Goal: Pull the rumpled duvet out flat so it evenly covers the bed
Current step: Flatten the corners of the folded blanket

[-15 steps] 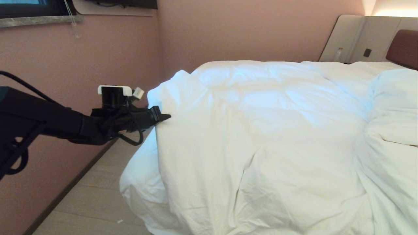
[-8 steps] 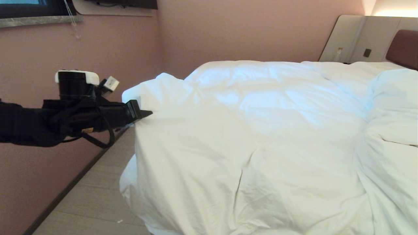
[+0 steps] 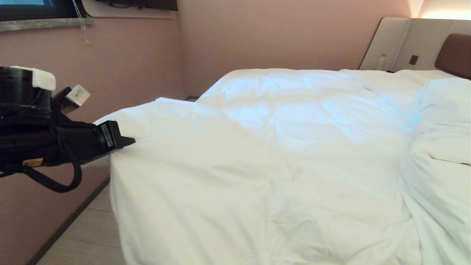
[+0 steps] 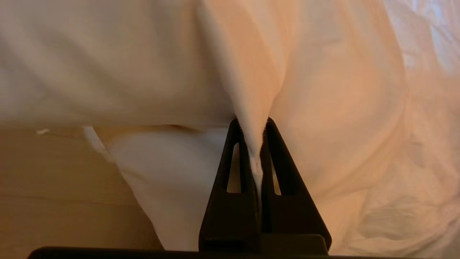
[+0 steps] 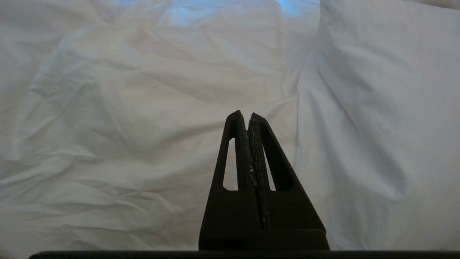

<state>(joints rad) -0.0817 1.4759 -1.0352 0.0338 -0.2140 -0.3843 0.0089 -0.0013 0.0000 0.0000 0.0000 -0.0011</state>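
a: white cotton duvet (image 3: 257, 147) heaped over bed (image 3: 455, 51), left edge pinched tight in left gripper (image 4: 256, 136), held out past bed's side.

b: thin fold only. likely to slip under pull. right gripper (image 5: 248, 115) pressed together, empty.

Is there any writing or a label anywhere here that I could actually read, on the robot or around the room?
None can be read.
White sticker on the left hand, near where it pinches the duvet: print too small to read.
Small yellow-orange sticker lower on that arm: blurred, unreadable.
Dark plate on the wall panel by the bed: no legible marking.
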